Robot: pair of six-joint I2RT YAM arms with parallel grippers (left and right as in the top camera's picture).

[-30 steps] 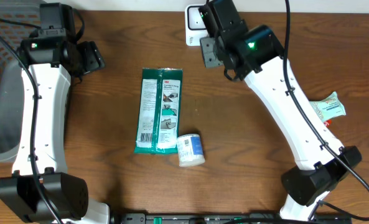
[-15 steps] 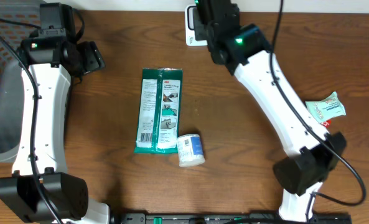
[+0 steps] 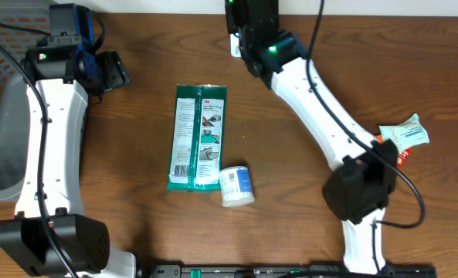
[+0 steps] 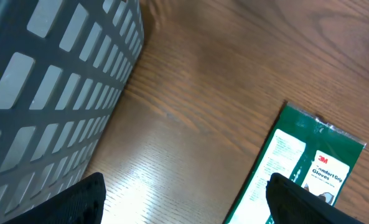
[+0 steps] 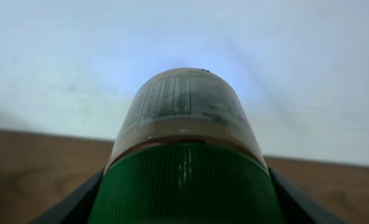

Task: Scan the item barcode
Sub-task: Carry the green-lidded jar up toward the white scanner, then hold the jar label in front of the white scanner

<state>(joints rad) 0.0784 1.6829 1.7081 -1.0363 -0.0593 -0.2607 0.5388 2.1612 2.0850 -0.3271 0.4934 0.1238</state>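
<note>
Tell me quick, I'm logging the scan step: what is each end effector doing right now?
Left end effector: open, holding nothing.
Right end effector: closed on the green-capped bottle.

1. The bottle [image 5: 184,112] has a wide green cap [image 5: 184,186] and a pale label with tiny print.
2. It is held between the 2 fingers of the right claw [image 5: 184,180], cap end closest to the camera.

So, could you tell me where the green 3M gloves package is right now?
In the overhead view, the 3M gloves package lies flat just left of centre, between the two arms, with a small blue-and-white container at its lower right corner.
</note>
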